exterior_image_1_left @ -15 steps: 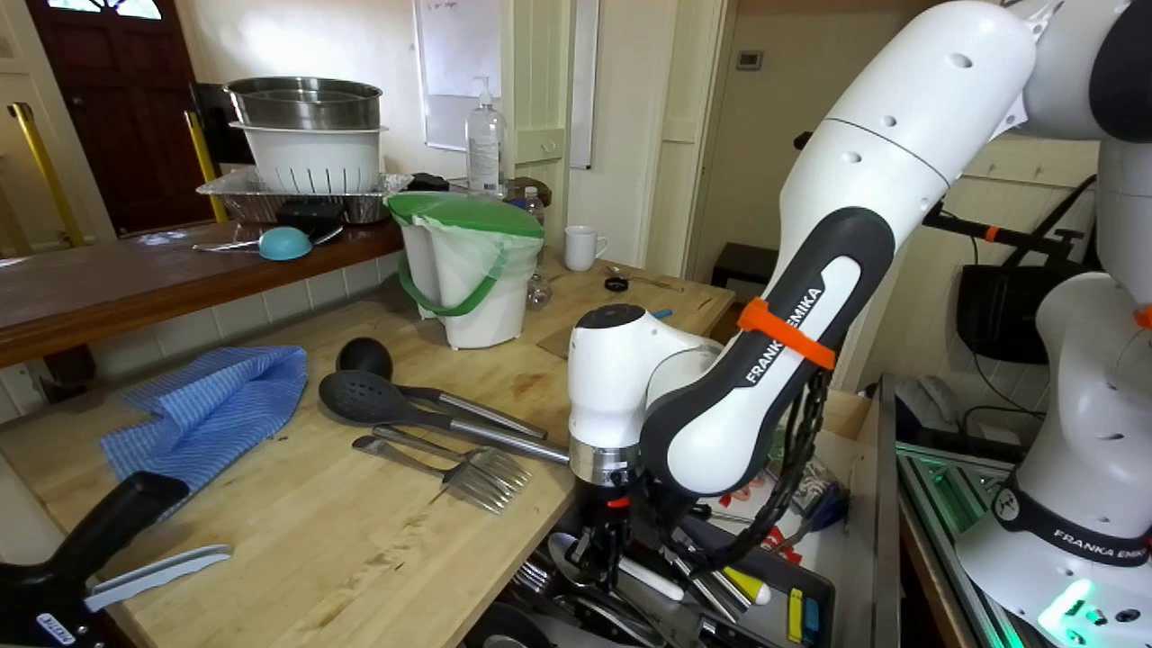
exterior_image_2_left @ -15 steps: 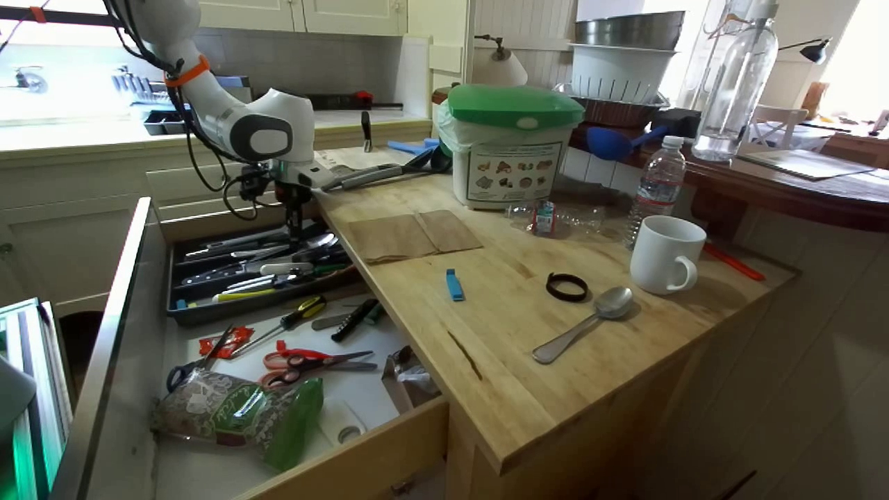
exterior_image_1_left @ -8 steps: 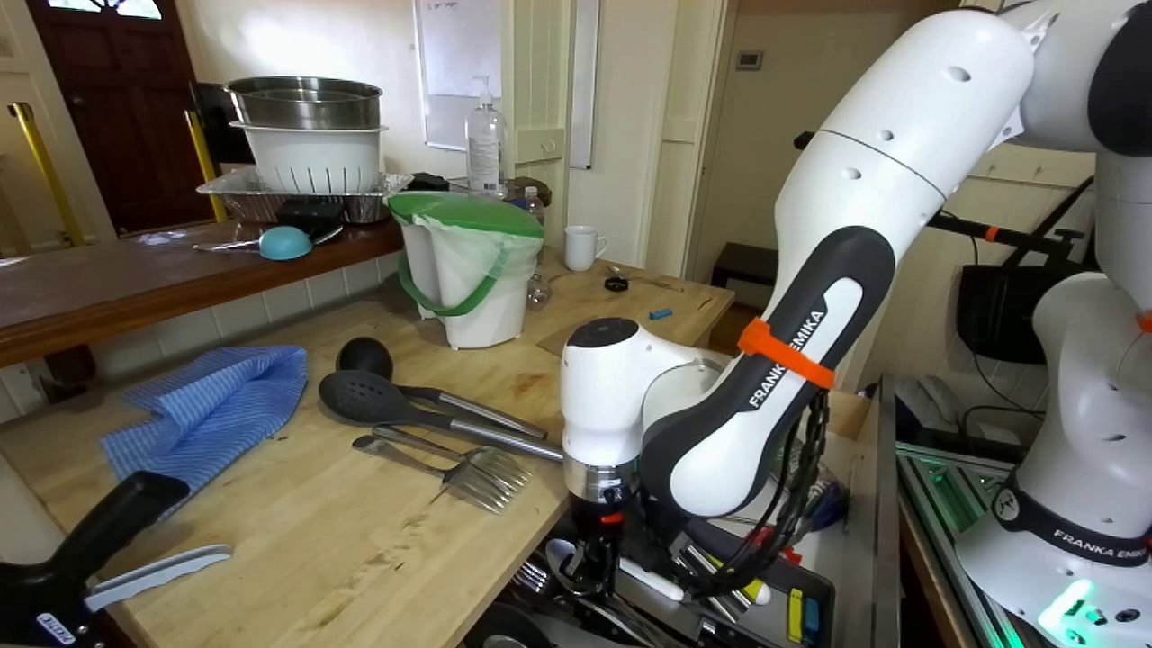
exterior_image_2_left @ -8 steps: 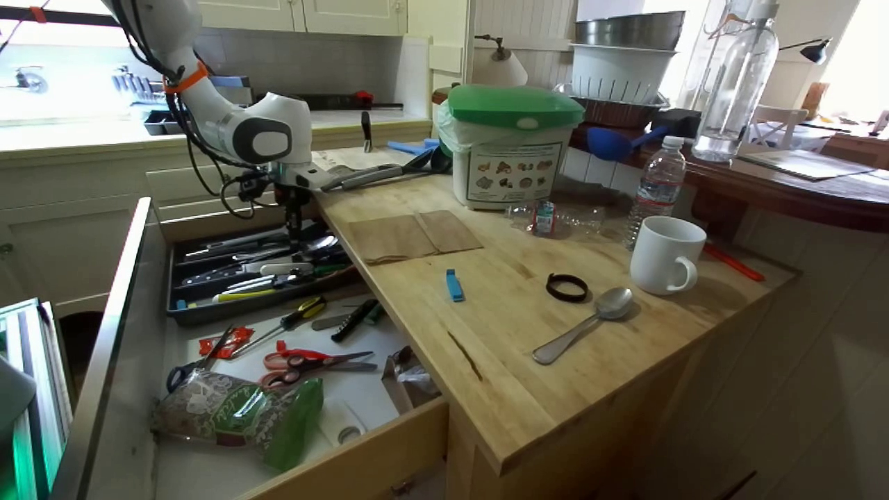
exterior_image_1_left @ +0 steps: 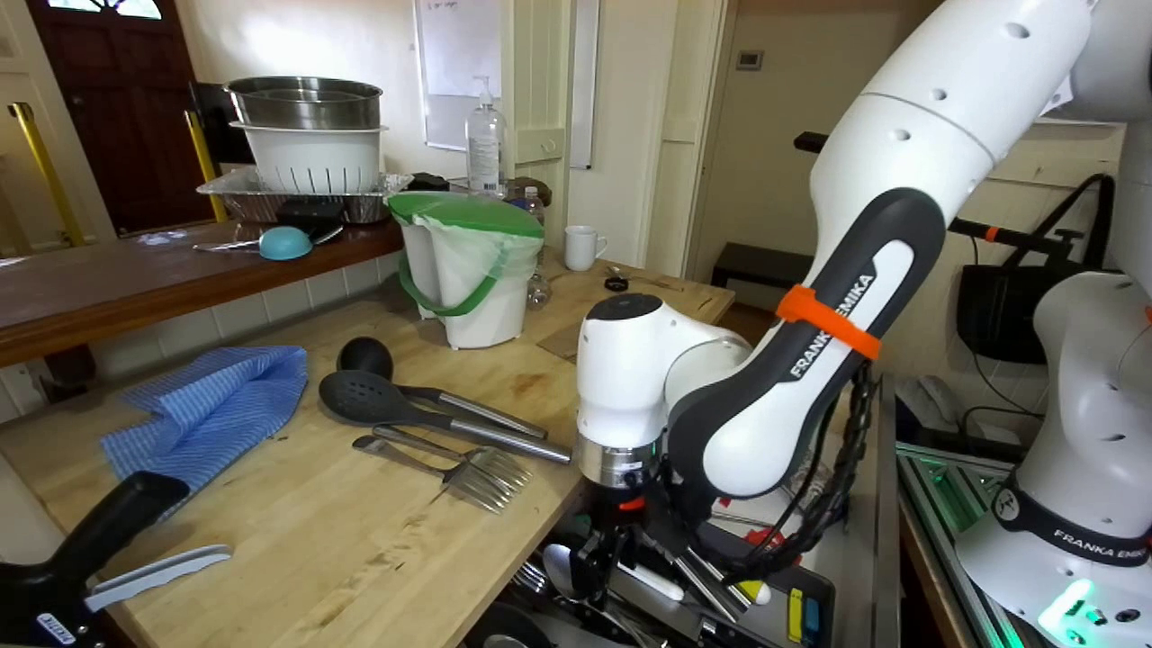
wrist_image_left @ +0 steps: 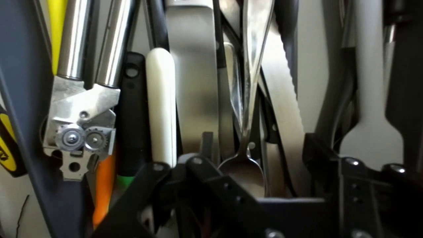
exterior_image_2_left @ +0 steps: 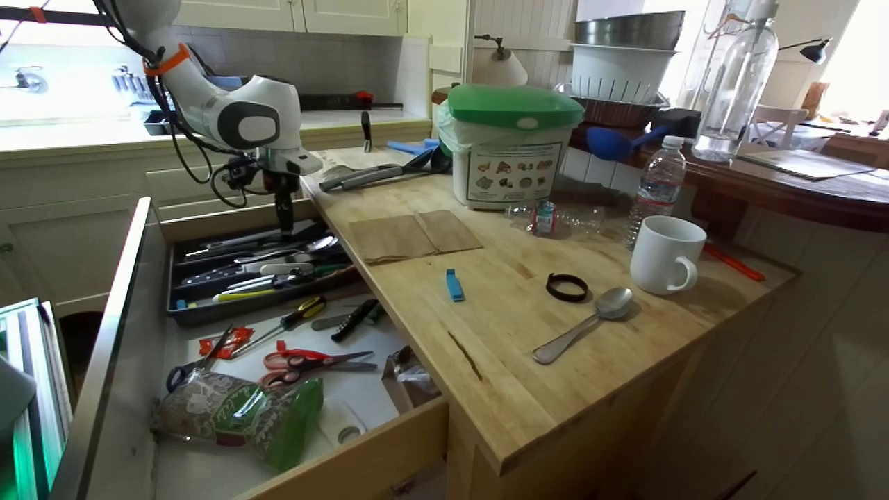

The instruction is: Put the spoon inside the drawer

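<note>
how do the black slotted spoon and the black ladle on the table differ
In an exterior view, the slotted spoon has a broad oval head with holes; the ladle has a rounder one without visible holes. The slotted spoon lies in front; the ladle is partly hidden behind it. Both have black heads and silvery handle sections.

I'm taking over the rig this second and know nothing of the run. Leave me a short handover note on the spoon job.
Claw: jaws spread wide, holding nothing, low over the grey utensil tray in the open drawer.
Spoon: in the tray, between the jaws in the wrist view. A second spoon lies on the worktop, near the white mug.
Done: a spoon is in the drawer. Whether it is the one meant, the pictures cannot settle.
Left: probably just lifting the claw clear; if the second spoon was meant, fetching that.
</note>
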Robot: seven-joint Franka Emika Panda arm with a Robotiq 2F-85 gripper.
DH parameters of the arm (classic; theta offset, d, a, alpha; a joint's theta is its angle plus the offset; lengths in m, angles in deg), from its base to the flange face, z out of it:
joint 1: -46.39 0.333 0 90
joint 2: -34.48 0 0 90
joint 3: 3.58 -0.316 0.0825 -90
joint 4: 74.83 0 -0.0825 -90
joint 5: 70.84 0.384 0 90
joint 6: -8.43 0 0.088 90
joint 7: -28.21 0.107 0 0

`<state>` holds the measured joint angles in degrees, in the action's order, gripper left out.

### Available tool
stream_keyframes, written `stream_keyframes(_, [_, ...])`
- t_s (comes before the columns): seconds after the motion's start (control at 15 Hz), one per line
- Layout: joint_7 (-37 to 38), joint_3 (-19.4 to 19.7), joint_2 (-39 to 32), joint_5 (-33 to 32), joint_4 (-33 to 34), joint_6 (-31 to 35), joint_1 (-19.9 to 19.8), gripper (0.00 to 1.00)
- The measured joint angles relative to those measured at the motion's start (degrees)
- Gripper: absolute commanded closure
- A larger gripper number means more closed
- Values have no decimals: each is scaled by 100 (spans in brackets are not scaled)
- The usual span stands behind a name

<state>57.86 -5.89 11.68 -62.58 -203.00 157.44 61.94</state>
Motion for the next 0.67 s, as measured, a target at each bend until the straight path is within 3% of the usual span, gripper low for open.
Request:
stream_keyframes(0.33, [-1193,-517,1600,1040,-945,-647,-585,0])
stream_keyframes(0.67, [-1242,-264,3276,1619,-1607,-863,-933,0])
